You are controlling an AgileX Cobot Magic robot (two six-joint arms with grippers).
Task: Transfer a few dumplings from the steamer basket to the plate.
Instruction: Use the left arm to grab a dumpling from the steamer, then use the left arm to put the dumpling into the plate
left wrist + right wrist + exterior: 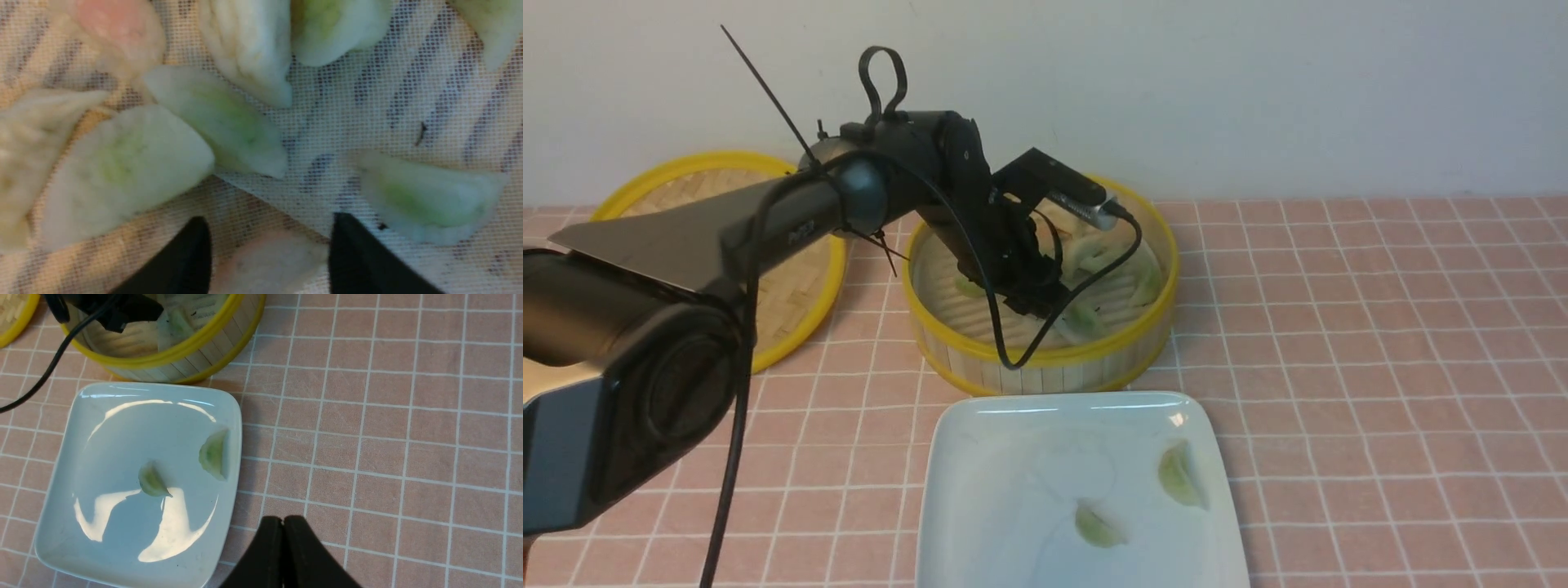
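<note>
The steamer basket (1045, 357) stands mid-table with several pale green and whitish dumplings (229, 118) on its white liner. My left gripper (1045, 306) is down inside the basket. In the left wrist view it (269, 222) is open, its black fingers on either side of a whitish-pink dumpling (267, 261) that fills the gap between them. The white square plate (1013, 457) lies in front of the basket and holds two green dumplings (1098, 525) (1180, 474). My right gripper (283, 518) is shut and empty above the tiles beside the plate (102, 449).
The flat woven lid (800, 269) with a yellow rim lies to the left of the basket, partly behind my left arm. The left arm's black cable (1005, 343) hangs over the basket's front rim. Pink tiled table (1380, 367) extends to the right.
</note>
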